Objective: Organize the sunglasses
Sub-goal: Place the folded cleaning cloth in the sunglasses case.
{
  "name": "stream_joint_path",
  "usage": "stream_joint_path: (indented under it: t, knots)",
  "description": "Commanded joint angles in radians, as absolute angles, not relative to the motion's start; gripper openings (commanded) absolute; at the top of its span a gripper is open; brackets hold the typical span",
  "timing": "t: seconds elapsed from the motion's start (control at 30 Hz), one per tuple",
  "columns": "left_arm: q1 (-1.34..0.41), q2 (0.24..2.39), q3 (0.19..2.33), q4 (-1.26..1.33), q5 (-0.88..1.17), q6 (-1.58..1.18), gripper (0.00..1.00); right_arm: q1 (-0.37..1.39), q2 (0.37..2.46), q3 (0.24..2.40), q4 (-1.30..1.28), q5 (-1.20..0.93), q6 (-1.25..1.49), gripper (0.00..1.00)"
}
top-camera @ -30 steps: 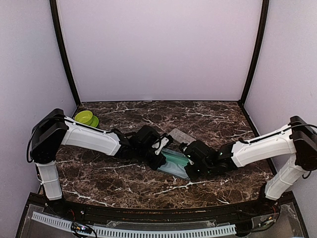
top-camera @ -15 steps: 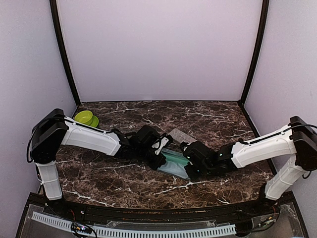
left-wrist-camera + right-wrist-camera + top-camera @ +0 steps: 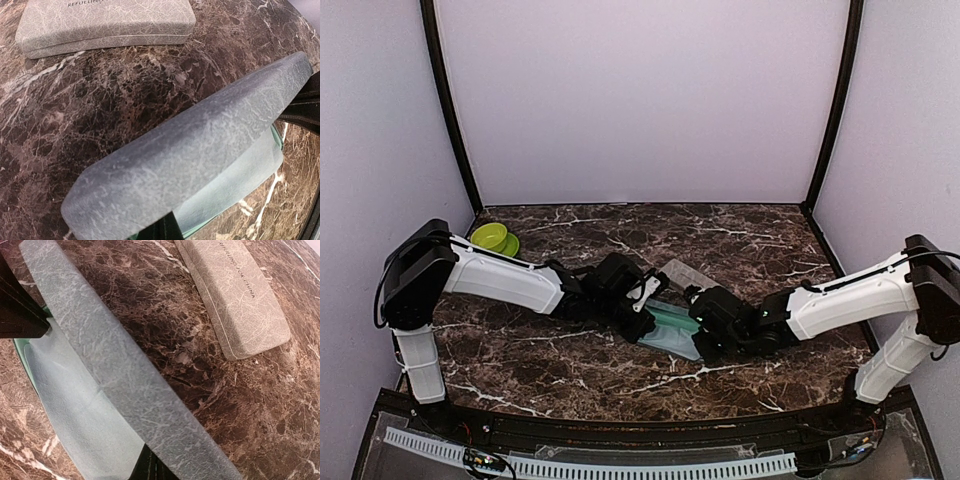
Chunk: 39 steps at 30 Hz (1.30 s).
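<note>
The sunglasses are hidden from every view. An open grey case [image 3: 672,330] with teal lining lies mid-table between both grippers. Its grey lid [image 3: 200,145] slants across the left wrist view above a pale cloth [image 3: 245,175] that lies in the case. My left gripper [image 3: 162,229] is shut, its fingers pressed together and poking out from under the lid's edge at the case's left end [image 3: 645,315]. My right gripper [image 3: 150,466] is likewise shut, tucked under the lid [image 3: 125,375] beside the cloth [image 3: 75,405], at the case's right end [image 3: 702,335].
A second grey case [image 3: 682,272], closed, lies just behind the open one, seen also as case [image 3: 105,20] and case [image 3: 235,295]. A green bowl [image 3: 492,238] sits at the far left. Dark marble tabletop [image 3: 570,360] surrounds them, with walls on three sides.
The right arm has hardly moved. The left arm and the case look unchanged.
</note>
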<state>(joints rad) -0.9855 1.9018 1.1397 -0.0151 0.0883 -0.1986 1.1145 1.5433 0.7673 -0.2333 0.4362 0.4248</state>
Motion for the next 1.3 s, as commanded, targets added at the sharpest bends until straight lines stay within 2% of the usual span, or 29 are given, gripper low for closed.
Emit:
stream_joint_path:
  t: [0.0, 1.27]
  knots:
    - [-0.983, 1.879, 1.122, 0.0, 0.091, -0.209, 0.0, 1.126, 1.546, 0.795, -0.214, 0.469, 0.439, 0.03]
    - [-0.983, 1.86, 1.104, 0.013, 0.084, -0.22, 0.0, 1.157, 1.586, 0.818, -0.225, 0.548, 0.462, 0.05]
